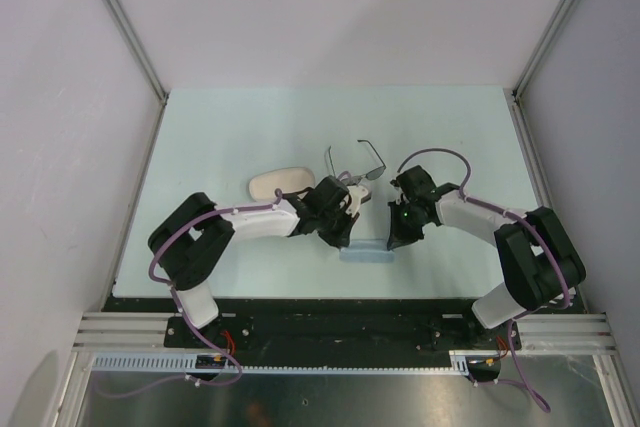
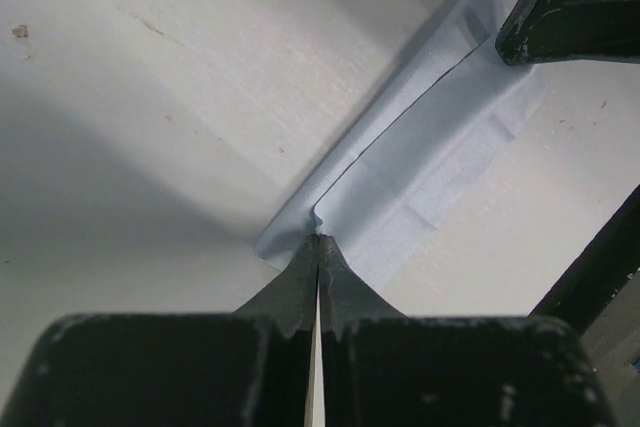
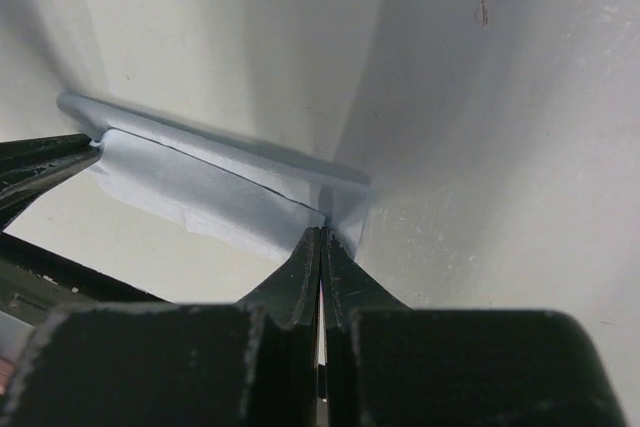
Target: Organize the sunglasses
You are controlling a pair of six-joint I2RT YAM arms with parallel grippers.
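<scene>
Dark sunglasses (image 1: 357,160) beyond left pincer (image 2: 318,240), right pincer (image 3: 320,232), pinched cloth (image 2: 430,172).

Soft, even, bright light fills the overhead view. The table (image 1: 250,127) shows no glare, and the arms drop only short, faint shadows toward 6 o'clock. The sunglasses (image 1: 372,172) look thin but sharp. In both wrist views broad soft shadows spread from 9 to 12 o'clock. The fold in the cloth (image 2: 440,167) throws a dark band. The left gripper (image 2: 318,239) and right gripper (image 3: 320,232) loom black and blurred at 6 o'clock.
</scene>
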